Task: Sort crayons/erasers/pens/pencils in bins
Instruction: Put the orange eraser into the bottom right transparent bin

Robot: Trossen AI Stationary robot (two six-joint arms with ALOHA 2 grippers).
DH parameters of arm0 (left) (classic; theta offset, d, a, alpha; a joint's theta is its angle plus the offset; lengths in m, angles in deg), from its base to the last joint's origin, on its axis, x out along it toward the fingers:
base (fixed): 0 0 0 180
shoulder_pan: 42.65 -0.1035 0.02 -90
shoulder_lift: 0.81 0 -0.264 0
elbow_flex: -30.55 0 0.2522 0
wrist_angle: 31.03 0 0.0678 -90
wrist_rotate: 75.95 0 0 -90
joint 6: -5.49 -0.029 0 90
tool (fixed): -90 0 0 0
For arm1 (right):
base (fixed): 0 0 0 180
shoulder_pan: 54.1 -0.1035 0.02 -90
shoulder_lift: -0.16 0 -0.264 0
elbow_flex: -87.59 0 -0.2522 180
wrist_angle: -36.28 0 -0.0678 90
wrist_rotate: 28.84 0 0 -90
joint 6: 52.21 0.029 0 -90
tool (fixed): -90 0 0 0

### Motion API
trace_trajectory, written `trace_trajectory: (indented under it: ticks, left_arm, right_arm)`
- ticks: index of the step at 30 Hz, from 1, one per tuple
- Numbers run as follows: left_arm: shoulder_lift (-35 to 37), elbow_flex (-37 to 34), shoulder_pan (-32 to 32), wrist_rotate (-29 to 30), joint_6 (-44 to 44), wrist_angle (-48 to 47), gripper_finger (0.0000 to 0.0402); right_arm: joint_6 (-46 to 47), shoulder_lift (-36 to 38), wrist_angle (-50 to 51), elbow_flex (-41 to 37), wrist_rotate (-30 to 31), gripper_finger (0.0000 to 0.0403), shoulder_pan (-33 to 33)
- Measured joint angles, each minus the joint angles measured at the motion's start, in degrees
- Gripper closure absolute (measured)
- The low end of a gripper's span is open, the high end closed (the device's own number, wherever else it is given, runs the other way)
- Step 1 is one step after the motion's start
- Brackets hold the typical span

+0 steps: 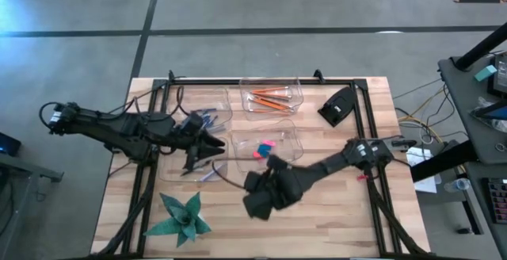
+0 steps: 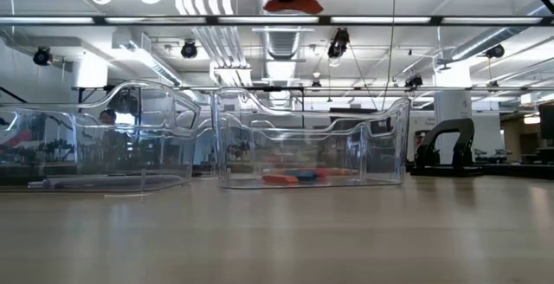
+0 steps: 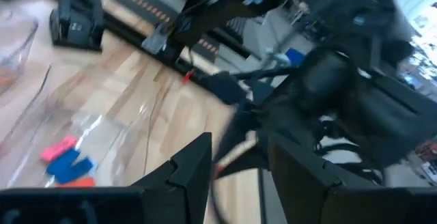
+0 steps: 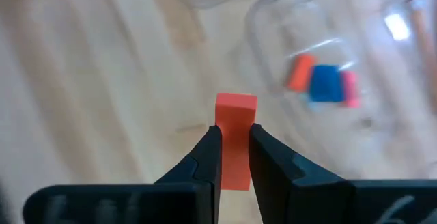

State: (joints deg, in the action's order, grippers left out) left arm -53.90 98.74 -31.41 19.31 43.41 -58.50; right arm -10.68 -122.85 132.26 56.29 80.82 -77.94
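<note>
My right gripper (image 4: 235, 157) is shut on an orange-red eraser (image 4: 235, 125), high above the bare wood near the table's front middle (image 1: 261, 200). In the low view the eraser (image 2: 293, 5) shows at the top, well above the bins. The eraser bin (image 1: 269, 143) holds pink, blue and orange erasers (image 4: 324, 82) on its floor. The pencils (image 1: 269, 98) lie in the far bin, and blue crayons (image 1: 207, 117) lie in the bin left of it. My left gripper (image 1: 207, 145) hovers open over the near-left bin (image 1: 202, 169), its fingers (image 3: 194, 169) well apart. My right gripper pinches the eraser's lower half (image 4: 235, 162) between its two fingers, which press on two opposite flat sides. The fingers slant down from above. The eraser's far end (image 4: 236, 102) sticks out past the fingertips. It is lifted clear of the table.
A green succulent-like plant (image 1: 182, 216) lies at the near left. A black stapler-like object (image 1: 339, 105) sits at the far right. A black frame (image 1: 368, 133) runs along the table's sides. Bare wood (image 1: 325, 212) lies at the near right.
</note>
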Motion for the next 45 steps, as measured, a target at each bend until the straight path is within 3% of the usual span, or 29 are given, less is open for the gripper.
trace_trajectory:
  ticks: [12,17,20,28,35,45]
  left_arm:
    - [2.4,0.8,0.0,0.2,-5.6,2.9,0.0272]
    - [4.1,0.7,0.0,1.1,-7.3,2.8,0.0272]
    - [4.5,0.6,0.0,1.3,-7.4,2.7,0.0272]
    - [4.8,0.5,0.0,1.3,-10.1,2.6,0.0272]
    - [5.7,0.5,0.0,1.4,-11.8,2.6,0.0272]
    - [7.3,0.5,0.0,2.5,-11.7,2.7,0.0272]
  right_arm:
    - [-18.0,1.1,3.0,-1.1,0.0,0.0351,13.4]
    - [-20.6,1.1,1.8,-5.1,-0.6,0.0351,19.1]
    - [-22.0,1.1,-2.0,-9.4,-4.3,0.0351,21.3]
    - [-22.5,2.1,-13.6,-21.7,-11.9,0.0351,21.3]
    - [-22.2,2.9,-23.6,-29.5,-12.6,0.0351,21.5]
    - [-22.1,3.5,-29.5,-34.1,-15.4,0.0351,21.5]
